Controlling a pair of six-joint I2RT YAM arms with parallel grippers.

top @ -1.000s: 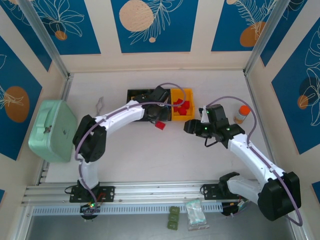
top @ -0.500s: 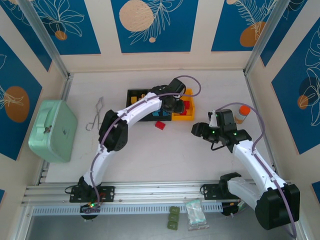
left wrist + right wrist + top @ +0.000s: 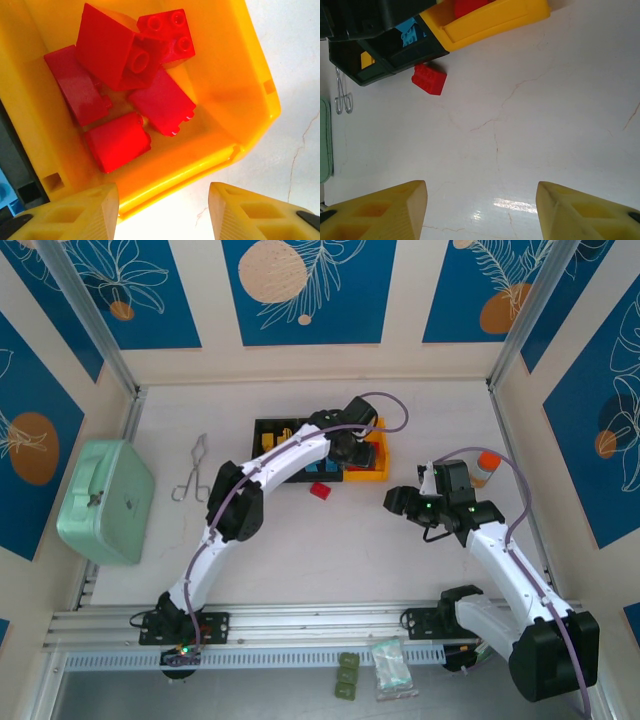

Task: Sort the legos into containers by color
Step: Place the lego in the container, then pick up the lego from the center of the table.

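We reach our left arm [image 3: 270, 465] far forward in a long arc, our left gripper [image 3: 161, 189] pointing down, fingers spread wide, holding nothing. Our right arm [image 3: 505, 560] bends at the elbow, our right gripper [image 3: 481, 185] likewise spread and empty.

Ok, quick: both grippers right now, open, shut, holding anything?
Left gripper: open, empty, over the yellow bin.
Right gripper: open, empty, above the table.
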